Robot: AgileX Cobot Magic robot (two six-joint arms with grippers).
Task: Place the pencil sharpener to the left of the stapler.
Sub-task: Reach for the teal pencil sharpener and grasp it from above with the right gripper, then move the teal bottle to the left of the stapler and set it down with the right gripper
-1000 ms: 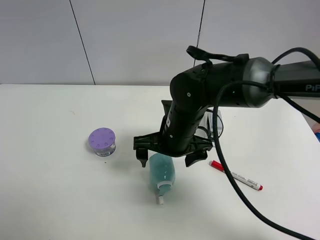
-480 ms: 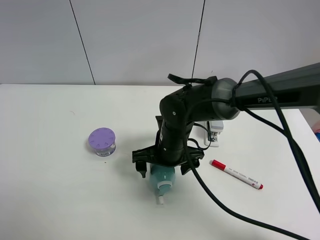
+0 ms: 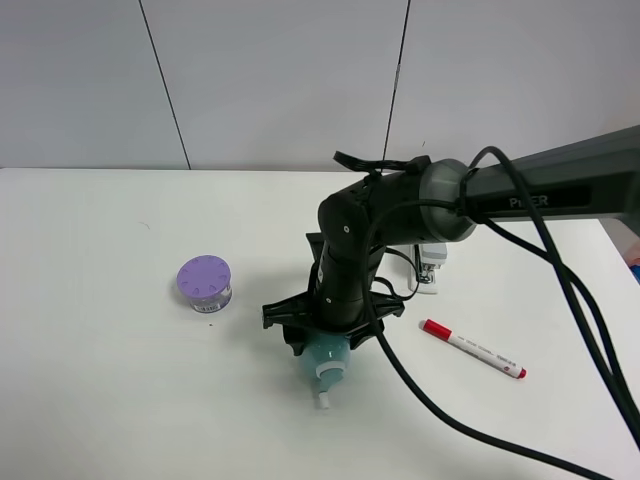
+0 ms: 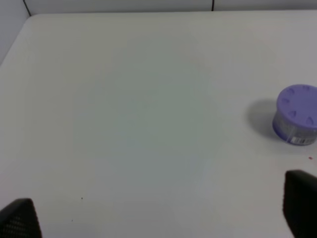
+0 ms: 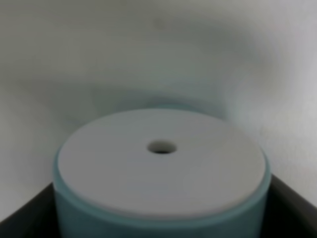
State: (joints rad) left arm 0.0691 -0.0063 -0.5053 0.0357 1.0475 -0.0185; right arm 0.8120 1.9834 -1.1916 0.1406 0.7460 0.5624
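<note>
The pale teal pencil sharpener [image 3: 326,360] lies on the white table in front of the middle, its white stub [image 3: 322,401] pointing toward the front edge. My right gripper [image 3: 322,338] reaches down across the middle and is shut on the sharpener's body, one black finger on each side. In the right wrist view the sharpener's flat white end [image 5: 161,163] with a small hole fills the picture, dark fingers [image 5: 292,210] against its sides. The grey-topped stapler [image 3: 432,262] sits behind and to the right, partly hidden by the arm. The left gripper [image 4: 158,215] hangs open over bare table.
A purple-lidded round jar [image 3: 204,283] stands left of the sharpener, also seen in the left wrist view as the jar [image 4: 295,115]. A red-capped marker [image 3: 472,348] lies to the right. Black cables loop from the right arm over the table's right side.
The right gripper came down over the sharpener and its wide-open fingers drew in against the teal body. The arm swung lower, uncovering the stapler.
</note>
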